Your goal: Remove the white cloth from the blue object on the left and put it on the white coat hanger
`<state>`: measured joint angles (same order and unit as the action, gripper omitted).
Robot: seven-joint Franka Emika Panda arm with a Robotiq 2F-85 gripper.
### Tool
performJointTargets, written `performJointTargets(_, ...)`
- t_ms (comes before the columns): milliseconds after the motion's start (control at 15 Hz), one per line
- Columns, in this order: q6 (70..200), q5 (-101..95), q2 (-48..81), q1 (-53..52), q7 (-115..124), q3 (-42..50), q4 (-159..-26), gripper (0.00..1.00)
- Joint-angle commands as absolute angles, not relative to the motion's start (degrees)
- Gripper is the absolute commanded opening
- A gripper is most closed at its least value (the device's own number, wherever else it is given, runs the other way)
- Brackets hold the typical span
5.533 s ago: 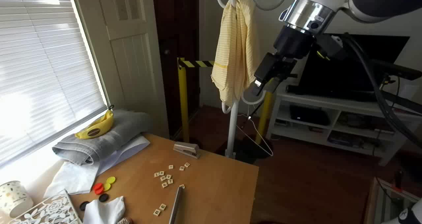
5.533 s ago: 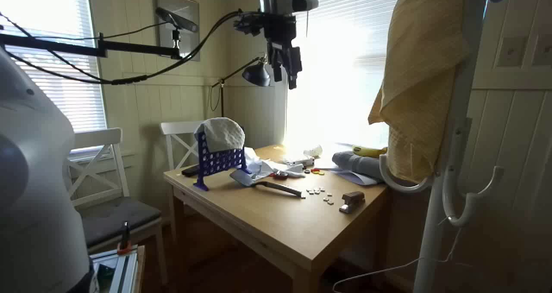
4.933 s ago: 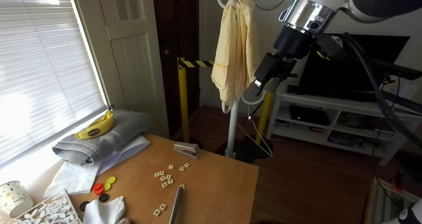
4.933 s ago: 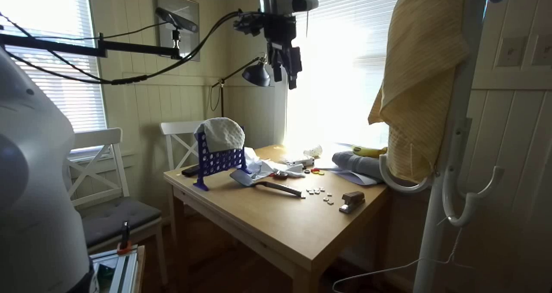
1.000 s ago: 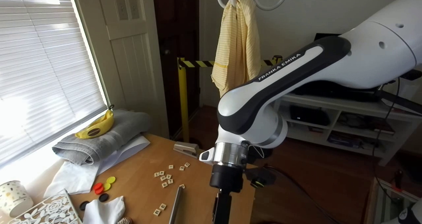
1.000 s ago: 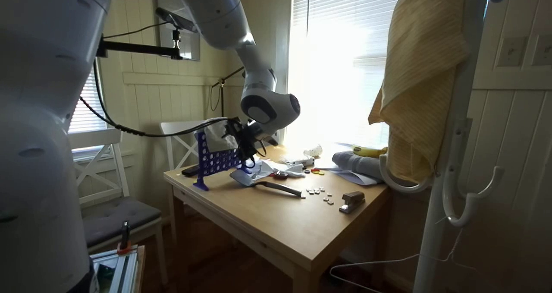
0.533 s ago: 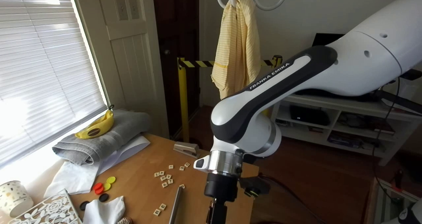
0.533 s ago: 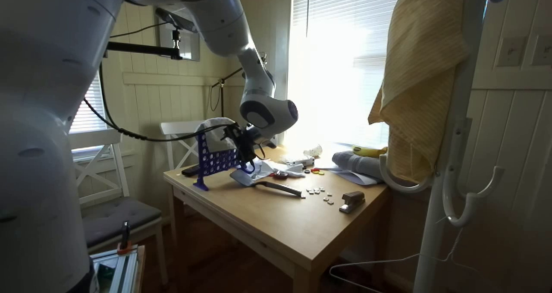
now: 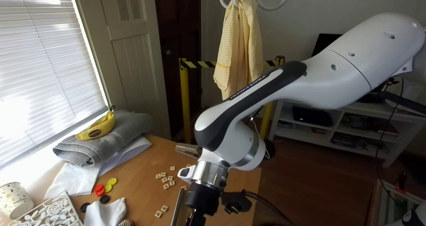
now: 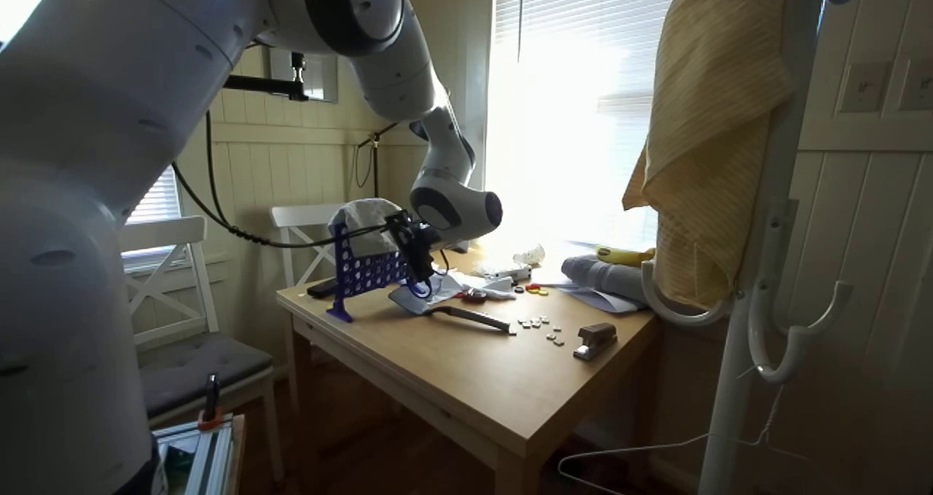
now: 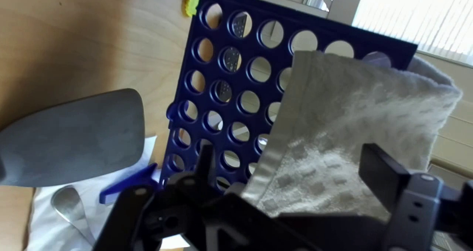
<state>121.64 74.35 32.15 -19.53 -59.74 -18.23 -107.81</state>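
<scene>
Facing the white cloth (image 11: 343, 129), the pincer (image 11: 288, 158) visibly gapes only in the wrist view.

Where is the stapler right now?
In an exterior view, the stapler sits near the right edge of the table, just right of the small tiles.

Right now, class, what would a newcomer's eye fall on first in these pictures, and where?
The large white robot arm probably comes first, stretched over the wooden table, its pincer open in front of the white cloth draped over the blue grid. Next is the yellow striped towel hanging from the white coat stand. Then comes the yellow banana-shaped pouch on the folded grey towel by the bright window.
</scene>
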Motion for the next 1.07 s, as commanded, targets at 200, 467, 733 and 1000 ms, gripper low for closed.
performJointTargets(200,120.9,76.1,33.7,-20.1,-61.0,-17.7,-105.9,1.0)
performJointTargets(467,115.6,81.0,39.5,-17.6,-73.7,-19.2,-102.6,1.0)
performJointTargets(733,110.0,87.2,44.1,-16.9,-79.9,-18.5,-101.7,1.0)
performJointTargets(1000,103.3,89.1,48.0,-17.3,-80.8,-17.4,-100.2,1.0)
